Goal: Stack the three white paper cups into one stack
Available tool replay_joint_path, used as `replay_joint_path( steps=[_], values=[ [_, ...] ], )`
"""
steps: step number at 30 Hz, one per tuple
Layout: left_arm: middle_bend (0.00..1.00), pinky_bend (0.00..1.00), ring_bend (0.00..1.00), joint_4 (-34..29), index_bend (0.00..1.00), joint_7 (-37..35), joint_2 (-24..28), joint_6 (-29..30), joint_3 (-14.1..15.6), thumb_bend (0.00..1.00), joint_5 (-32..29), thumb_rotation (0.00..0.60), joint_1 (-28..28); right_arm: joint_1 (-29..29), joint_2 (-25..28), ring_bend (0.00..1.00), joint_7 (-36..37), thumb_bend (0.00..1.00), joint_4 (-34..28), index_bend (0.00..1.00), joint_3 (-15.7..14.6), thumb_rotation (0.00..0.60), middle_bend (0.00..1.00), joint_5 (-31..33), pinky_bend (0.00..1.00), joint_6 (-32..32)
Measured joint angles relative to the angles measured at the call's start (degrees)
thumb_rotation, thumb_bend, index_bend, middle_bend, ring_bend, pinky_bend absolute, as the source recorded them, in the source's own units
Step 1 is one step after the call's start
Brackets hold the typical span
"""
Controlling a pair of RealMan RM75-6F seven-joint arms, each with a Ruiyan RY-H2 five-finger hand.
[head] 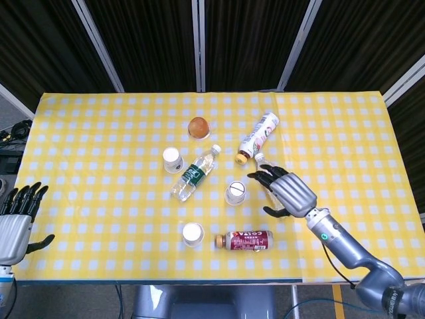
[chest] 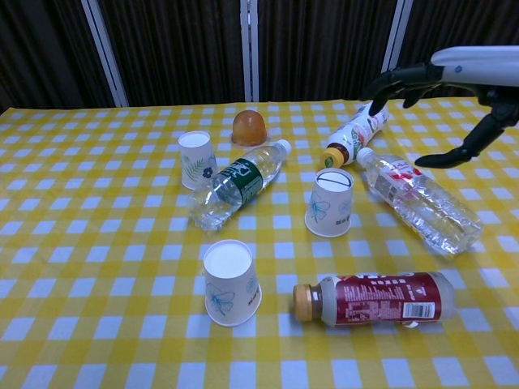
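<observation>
The right hand (head: 287,191) hovered with fingers spread and empty above a clear bottle (chest: 418,201), just beside the middle paper cup (head: 235,193). Reaching in, it risked knocking that light cup over or rolling the bottle into it.

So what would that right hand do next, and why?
Probably lower toward the middle cup and close around it. The right hand hovers open just beside that cup, holding nothing, and all three cups stand apart upside down; the other two lie farther off.
</observation>
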Motion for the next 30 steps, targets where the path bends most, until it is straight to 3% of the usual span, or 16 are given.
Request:
replay_joint_path(
  steps=[11, 22, 30],
  values=[
    [0.0, 0.0, 0.0, 0.1, 0.0, -0.6, 0.2, -0.6, 0.0, 0.0, -0.4, 0.6, -0.4, 5.7, -7.6, 0.12, -10.7, 0.18, 4.1, 0.18, 1.3, 0.6, 0.21, 10.5, 0.21, -6.7],
    [0.0, 0.0, 0.0, 0.1, 0.0, -1.8, 0.8, -0.6, -0.1, 0.0, -0.8, 0.6, -0.4, 9.7, -15.1, 0.13, -20.9, 0.18, 9.4, 0.19, 1.4, 0.6, 0.23, 20.1, 0.23, -7.7],
    [0.0, 0.0, 0.0, 0.2, 0.0, -2.6, 1.1, -0.9, -0.2, 0.0, -1.0, 0.6, -0.7, 11.1, -17.9, 0.25, -23.8, 0.19, 11.3, 0.26, 0.3, 0.6, 0.33, 22.8, 0.35, -7.2]
  ],
)
